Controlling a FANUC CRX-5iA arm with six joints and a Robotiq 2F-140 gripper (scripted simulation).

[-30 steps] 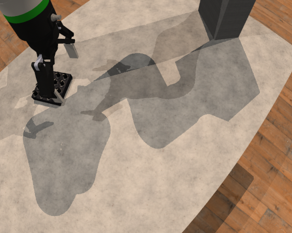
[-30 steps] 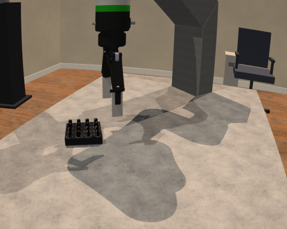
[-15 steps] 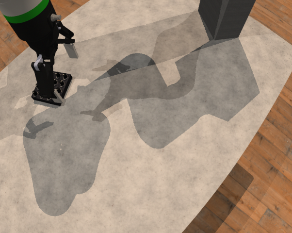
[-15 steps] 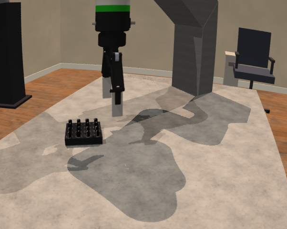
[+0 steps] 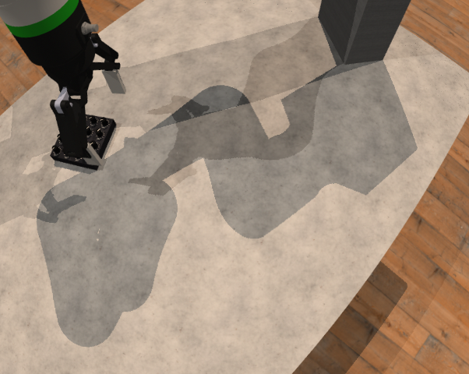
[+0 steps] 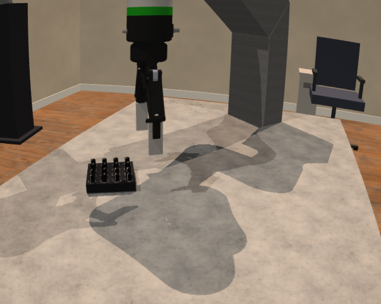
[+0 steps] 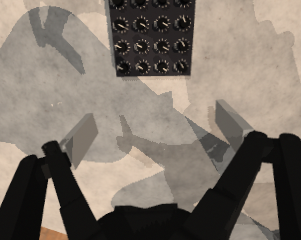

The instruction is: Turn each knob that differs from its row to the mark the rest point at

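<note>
Open gripper poised above the table, knob box ahead of its fingertips

In the wrist view the gripper (image 7: 155, 127) hangs spread wide and holding nothing, its fingers over bare table (image 7: 270, 75); the knob box (image 7: 152, 70) stands on the table just beyond the fingertips, well below them, with none of its knobs (image 7: 141, 47) between the pads. The risk from here is judged to be a wide-spread descent: the fingers could straddle or brush neighbouring knobs in the tightly packed grid and nudge one that should keep its mark, or shove the box sideways on its feet
</note>
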